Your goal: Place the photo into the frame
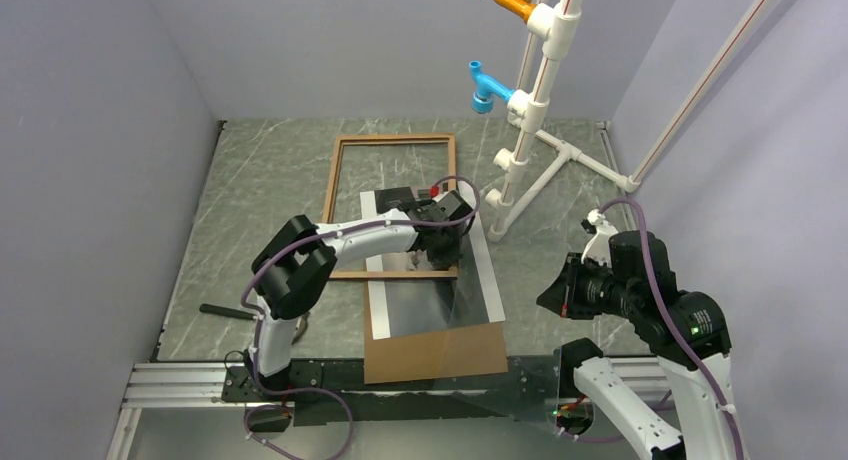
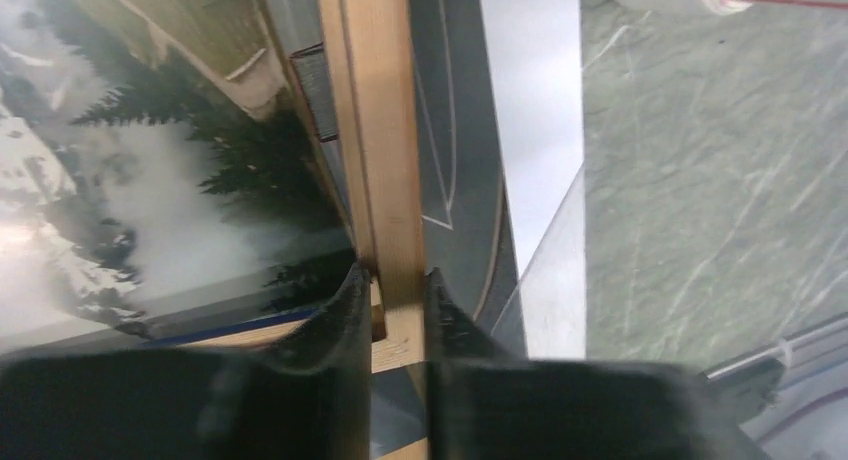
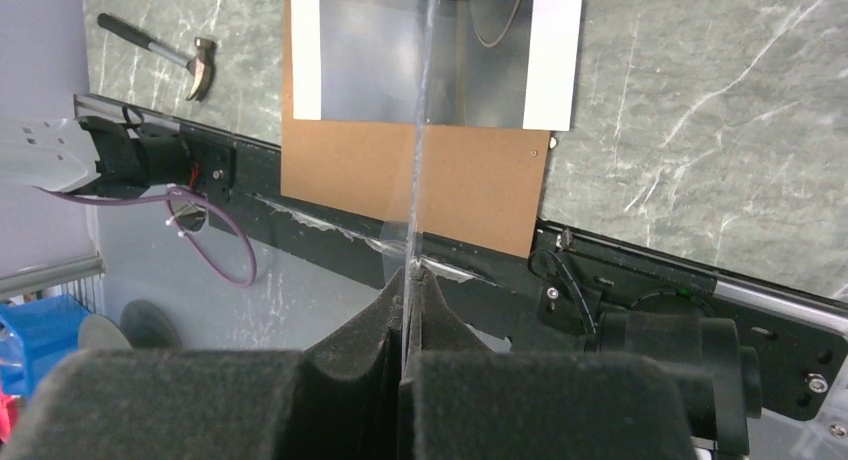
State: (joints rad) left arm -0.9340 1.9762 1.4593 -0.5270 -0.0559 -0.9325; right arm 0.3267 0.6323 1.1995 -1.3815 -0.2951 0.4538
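- Grey marbled table (image 1: 270, 180), closed in by plain pale walls, carries everything; the task's things lie in the middle of the top view.
- The photo (image 1: 425, 305) lies flat and picture side up, a little below the centre, with its white bands at left and right. Its lower end rests on a brown backing board (image 1: 435, 358) near the bottom edge of the table.
- The frame (image 1: 395, 138), wood face up, lies above and to the left of the print. Only its lower right corner overlaps the print's upper part, so the print is not yet inside the opening.
- The left gripper (image 2: 392, 280) is narrow and pinches the frame's wooden rail close to that corner.
- The right gripper (image 3: 408, 280), at the right of the top view, is closed on the edge of a thin clear pane (image 3: 420, 130), seen edge-on from the right wrist.
- I judge the step in hand to be lining up the frame with the print.
- The next move probably calls for sliding the frame toward the lower right until its rails surround the print squarely, while the pane stays out of the way.
- Farther out, a hammer (image 3: 185, 55) lies at the left and a white pipe stand (image 1: 535, 110) with orange and blue fittings stands at the upper right.
- I can read no brand, label or writing anywhere.
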